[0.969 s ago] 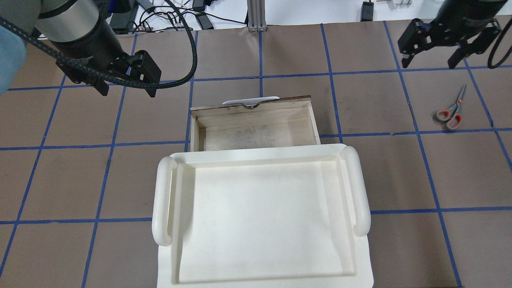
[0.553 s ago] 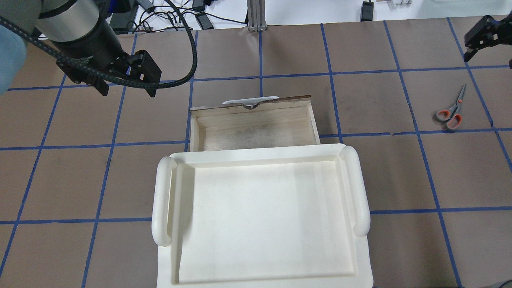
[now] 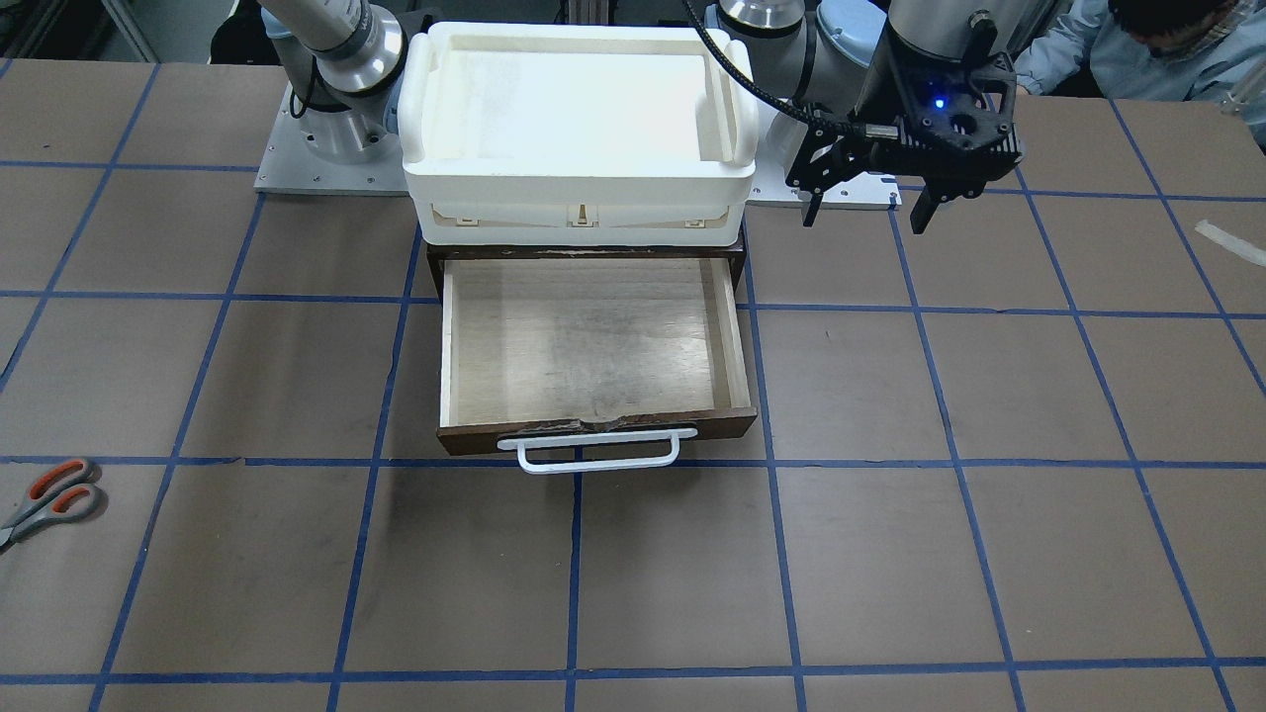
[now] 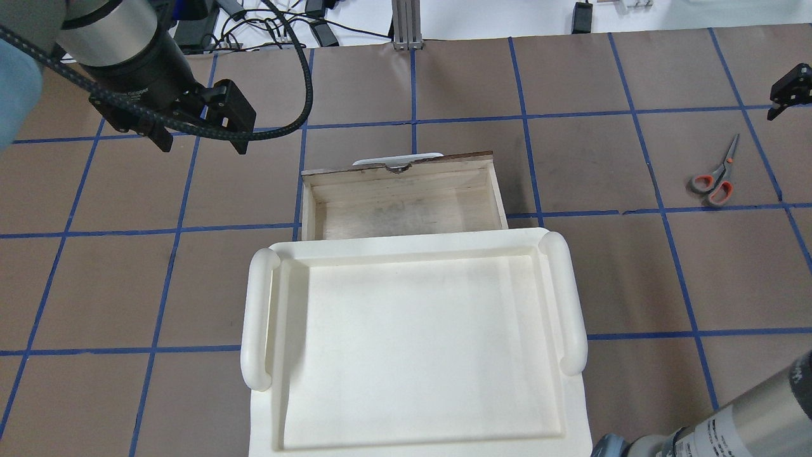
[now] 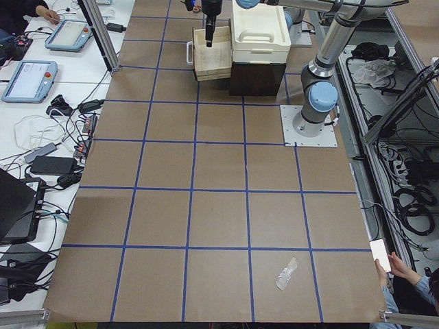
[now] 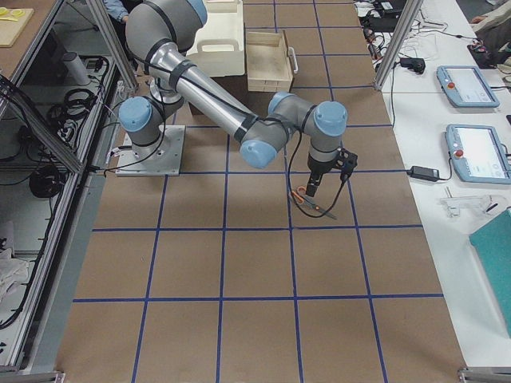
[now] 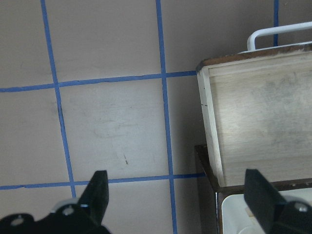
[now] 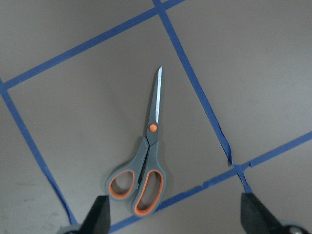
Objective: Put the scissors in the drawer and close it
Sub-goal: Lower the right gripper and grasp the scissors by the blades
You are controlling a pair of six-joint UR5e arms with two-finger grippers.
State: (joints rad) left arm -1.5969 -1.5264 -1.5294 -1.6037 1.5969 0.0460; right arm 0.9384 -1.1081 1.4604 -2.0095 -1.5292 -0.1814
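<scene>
The scissors lie flat on the table at the far right, grey handles with orange lining, blades shut. They also show in the front view and the right wrist view. My right gripper is open and empty, hovering above the scissors; the right side view shows it just over them. The drawer stands pulled out and empty, pale wood inside, white bar handle in front. My left gripper is open and empty, above the table left of the drawer.
A white plastic tray sits on top of the dark cabinet that holds the drawer. An operator sits at the table's end on my left. A scrap of plastic lies far off on my left.
My right gripper has moved right and toward the overhead view's edge, ending above the scissors. The left arm, the drawer and the scissors have not moved.
</scene>
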